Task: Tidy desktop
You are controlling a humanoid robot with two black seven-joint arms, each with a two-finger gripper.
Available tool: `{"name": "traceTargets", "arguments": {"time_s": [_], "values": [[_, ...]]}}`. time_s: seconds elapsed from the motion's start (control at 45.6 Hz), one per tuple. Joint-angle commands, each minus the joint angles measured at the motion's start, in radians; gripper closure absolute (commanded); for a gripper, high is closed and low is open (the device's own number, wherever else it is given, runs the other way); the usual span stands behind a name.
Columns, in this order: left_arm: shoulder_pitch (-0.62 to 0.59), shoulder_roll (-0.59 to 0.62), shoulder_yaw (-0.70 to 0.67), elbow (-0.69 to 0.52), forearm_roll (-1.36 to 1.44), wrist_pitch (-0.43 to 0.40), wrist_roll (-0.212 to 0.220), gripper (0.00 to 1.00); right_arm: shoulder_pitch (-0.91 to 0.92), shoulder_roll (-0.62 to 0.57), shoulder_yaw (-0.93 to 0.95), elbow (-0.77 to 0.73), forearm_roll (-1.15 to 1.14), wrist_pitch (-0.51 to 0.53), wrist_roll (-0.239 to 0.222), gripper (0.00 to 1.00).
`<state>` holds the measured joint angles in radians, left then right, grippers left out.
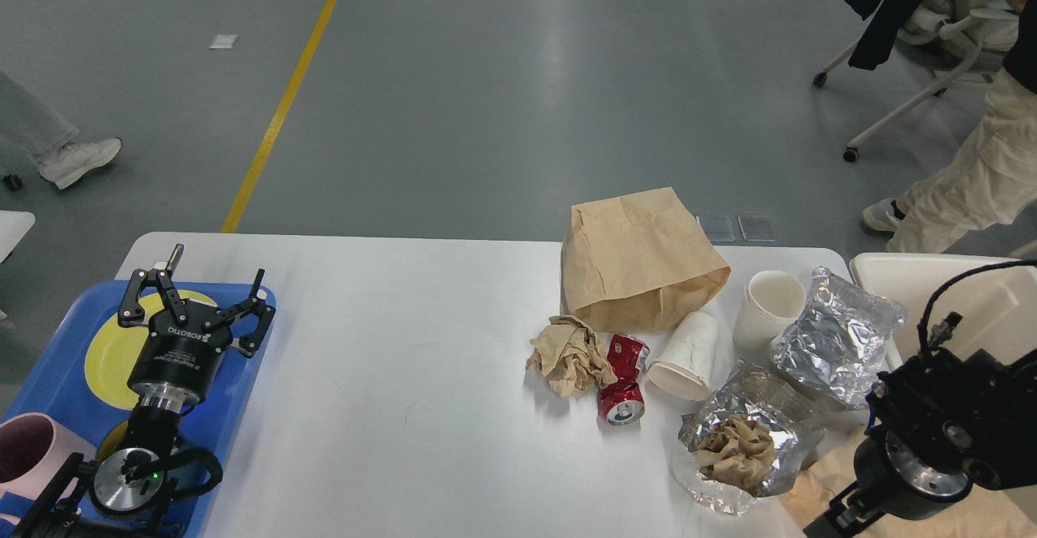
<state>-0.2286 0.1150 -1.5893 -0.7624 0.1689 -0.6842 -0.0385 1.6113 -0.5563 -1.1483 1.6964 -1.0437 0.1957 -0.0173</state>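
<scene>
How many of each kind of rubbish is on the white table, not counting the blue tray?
Brown paper bags: 2 (the second is mostly hidden by the arm)
Paper cups: 2
Red can: 1
Foil pieces: 2
Crumpled paper balls: 2
Total: 9

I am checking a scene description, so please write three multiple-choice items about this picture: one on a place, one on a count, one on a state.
1. Where does the red can lie?
A. on the blue tray
B. on the desktop, beside the crumpled brown paper
C. on the floor

2. How many white paper cups?
A. two
B. one
C. four

3. The left hand is
A. shut on the can
B. out of view
C. open

Answers: 1 B, the can touches the paper wad. 2 A, one cup stands and one cup lies. 3 C, its fingers are spread and hold nothing.
</scene>
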Motion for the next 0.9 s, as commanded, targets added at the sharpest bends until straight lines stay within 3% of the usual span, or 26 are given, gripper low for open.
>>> {"name": "traceTargets", "arguments": {"time_s": [0.0,0.307,0.636,0.811,0.877], "values": [[0.0,0.0,0.0,0.0,0.0,0.0,0.0,0.03,-0.094,0.01,0.001,-0.108,0.011,-0.015,-0.036,0.12],[0.0,0.0,0.0,0.0,0.0,0.0,0.0,0.03,-0.237,0.013,0.002,-0.267,0.068,-0.041,-0.047,0.1],[0.0,0.0,0.0,0.0,0.0,0.0,0.0,0.04,-0.415,0.107,0.018,-0.395,0.162,-0.151,-0.046,0.11],[0.0,0.0,0.0,0.0,0.0,-0.001,0.0,0.03,-0.43,0.116,0.03,-0.408,0.177,-0.168,-0.047,0.21],[0.0,0.0,0.0,0.0,0.0,-0.001,0.0,0.03,-0.436,0.122,0.03,-0.408,0.177,-0.168,-0.046,0.34]]}}
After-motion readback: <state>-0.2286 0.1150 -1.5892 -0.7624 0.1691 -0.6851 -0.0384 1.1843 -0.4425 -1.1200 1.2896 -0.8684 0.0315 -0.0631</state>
